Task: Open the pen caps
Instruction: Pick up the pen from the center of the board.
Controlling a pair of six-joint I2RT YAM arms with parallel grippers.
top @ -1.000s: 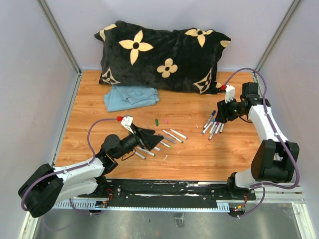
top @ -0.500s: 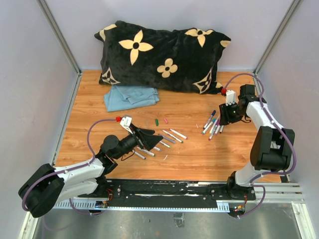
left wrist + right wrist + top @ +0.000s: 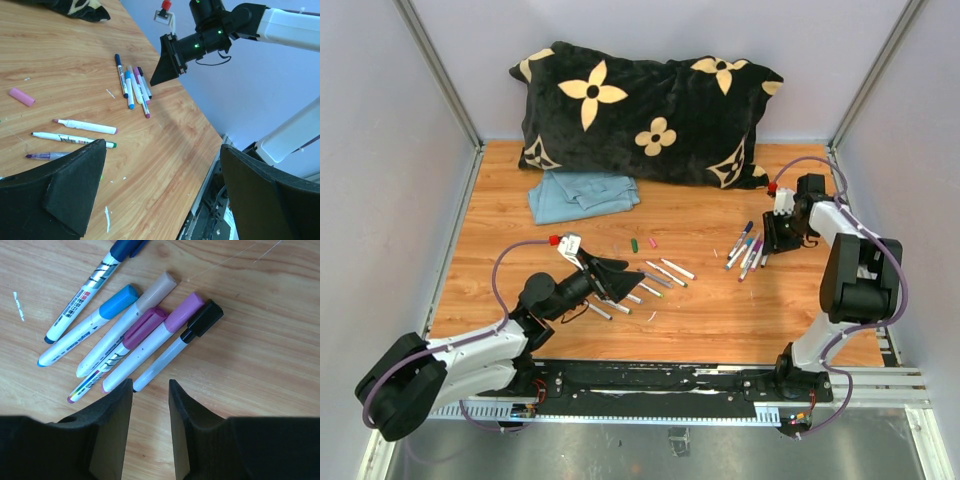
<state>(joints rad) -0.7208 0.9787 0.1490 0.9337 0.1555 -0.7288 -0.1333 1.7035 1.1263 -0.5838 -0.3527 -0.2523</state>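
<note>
Several capped pens [image 3: 130,335] lie fanned out on the wood, with caps in black [image 3: 205,320], pink [image 3: 184,306], purple [image 3: 145,322] and blue [image 3: 117,302]. My right gripper [image 3: 150,385] hovers just over their tail ends, open by a narrow gap with nothing between the fingers. The black-capped pen's white end lies beside the left fingertip. In the top view the same pens [image 3: 748,250] sit left of the right gripper [image 3: 775,240]. My left gripper [image 3: 162,145] is wide open and empty, well above uncapped pens [image 3: 665,272]. A loose green cap [image 3: 634,244] and a pink cap [image 3: 653,242] lie nearby.
A black pillow with cream flowers [image 3: 640,110] fills the back of the table. A folded blue cloth [image 3: 582,193] lies in front of it on the left. Grey walls close in both sides, and the rail with the arm bases [image 3: 660,385] runs along the near edge.
The right arm has moved down and away from the right wall, carrying its gripper to the pens' tail ends, and its jaws have narrowed. The left arm has barely shifted.
</note>
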